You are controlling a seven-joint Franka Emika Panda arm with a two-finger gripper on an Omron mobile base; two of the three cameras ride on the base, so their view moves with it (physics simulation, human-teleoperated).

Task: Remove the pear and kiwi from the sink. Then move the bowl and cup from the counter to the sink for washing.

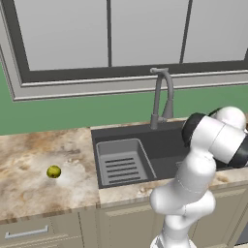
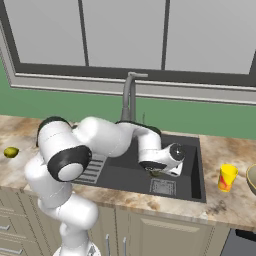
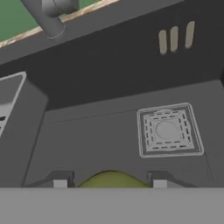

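You've got the two-finger gripper (image 3: 110, 183) low in the dark grey recessed sink (image 2: 190, 170), its dark tips standing apart either side of the olive-green oval kiwi (image 3: 113, 180), holding it above the sink floor. The small bright yellow-green pear (image 1: 54, 171) sits on the beige-brown marbled counter (image 1: 29, 193), left of the sink. Yellow cup w/ red marking (image 2: 227, 177) and tan bowl (image 2: 251, 179) stand on the counter right of the sink.

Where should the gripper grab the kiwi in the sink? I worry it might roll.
Across the kiwi's narrow middle, from straight above: it is held above the flat sink floor, and the gripper has a fingertip either side.
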